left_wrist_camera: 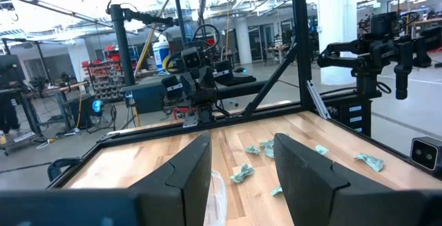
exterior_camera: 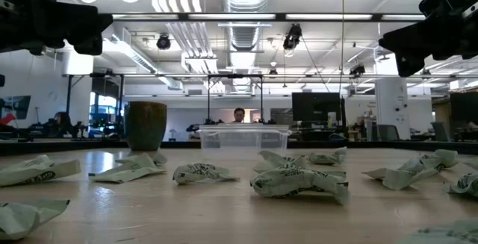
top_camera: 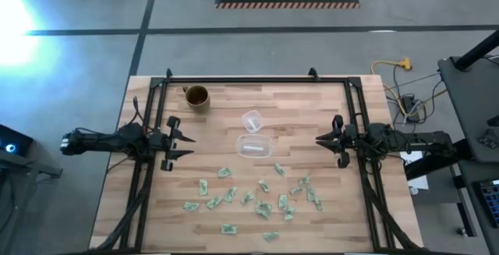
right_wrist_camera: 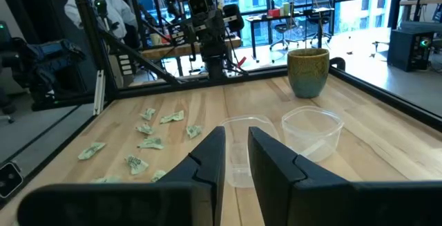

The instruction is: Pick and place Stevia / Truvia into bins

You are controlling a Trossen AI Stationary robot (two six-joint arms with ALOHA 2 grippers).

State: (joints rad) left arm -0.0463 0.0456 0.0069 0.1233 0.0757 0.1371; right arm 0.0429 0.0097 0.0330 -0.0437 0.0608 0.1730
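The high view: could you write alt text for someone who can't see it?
Seen from above, a wooden table holds many scattered green-and-white packets along its near half, with a clear container, a clear round cup and a brown mug beyond. Left gripper and right gripper hover at either side, empty.

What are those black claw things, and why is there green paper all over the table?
They are two robot arms. The left gripper stands open and the right gripper nearly shut; both hang above the wooden table, holding nothing. One picture looks down from above, one peeks across the tabletop, and two come from cameras on the arms' wrists. The green papers are sweetener packets, scattered about. They belong in the clear bin. A smaller clear cup and a brown mug stand nearby.
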